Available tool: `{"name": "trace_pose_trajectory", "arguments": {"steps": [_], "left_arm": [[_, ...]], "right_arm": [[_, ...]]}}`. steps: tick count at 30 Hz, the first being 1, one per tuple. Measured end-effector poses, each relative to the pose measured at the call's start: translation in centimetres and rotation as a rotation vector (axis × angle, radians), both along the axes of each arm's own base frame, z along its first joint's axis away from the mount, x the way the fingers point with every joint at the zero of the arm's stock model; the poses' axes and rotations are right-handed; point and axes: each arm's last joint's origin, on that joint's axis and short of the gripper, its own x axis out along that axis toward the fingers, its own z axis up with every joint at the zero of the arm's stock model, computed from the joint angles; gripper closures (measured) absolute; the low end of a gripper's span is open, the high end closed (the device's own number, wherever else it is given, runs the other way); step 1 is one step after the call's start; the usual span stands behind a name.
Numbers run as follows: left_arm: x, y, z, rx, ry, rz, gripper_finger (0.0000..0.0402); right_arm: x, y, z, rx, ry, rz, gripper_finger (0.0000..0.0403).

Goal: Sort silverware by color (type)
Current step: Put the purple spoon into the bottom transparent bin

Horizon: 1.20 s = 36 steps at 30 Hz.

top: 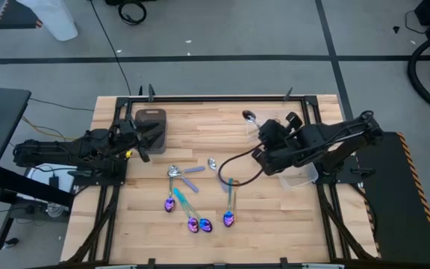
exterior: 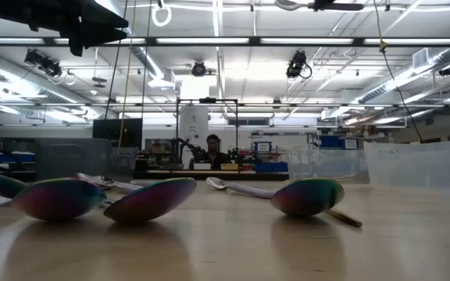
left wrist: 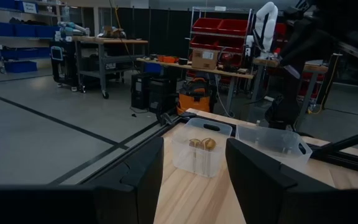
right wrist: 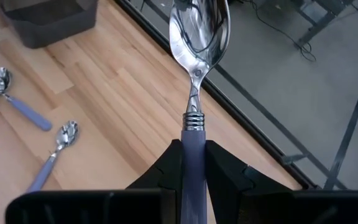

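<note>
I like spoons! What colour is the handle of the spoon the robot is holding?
Pale lavender-blue, under a shiny silver bowl. The right wrist view shows the spoon best, pinched in the right gripper.

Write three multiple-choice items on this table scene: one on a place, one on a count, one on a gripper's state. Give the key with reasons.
1. Where is the dark grey tray?
A. in front of the left gripper
B. under the right arm
C. among the rainbow spoons

2. How many gold spoon bowls show in the clear bin?
A. none
B. two
C. five

3. What is the right gripper doing?
A. hanging open, empty
B. clamping a tray
C. clamping a silver spoon by its lilac handle

Key: 1 A, the high view shows the tray by the left gripper. 2 B, the left wrist view shows two gold bowls. 3 C, the right wrist view shows the handle pinched between the fingers.
</note>
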Motion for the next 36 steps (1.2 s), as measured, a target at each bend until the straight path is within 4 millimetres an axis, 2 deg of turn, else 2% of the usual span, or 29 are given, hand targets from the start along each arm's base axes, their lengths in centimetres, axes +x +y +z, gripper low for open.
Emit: {"name": "trace_pose_trajectory", "arguments": {"steps": [18, 36], "left_arm": [[0.0, 0.0, 0.0, 0.0, 0.0, 0.0, 0.0219], [0.0, 0.0, 0.0, 0.0, 0.001, 0.0, 0.0219]], "right_arm": [[-4.5, -1.5, 1.8, 0.051, -0.121, -0.026, 0.0344], [-10.5, -2.3, 4.9, 0.09, -0.31, 0.059, 0.0344]]}}
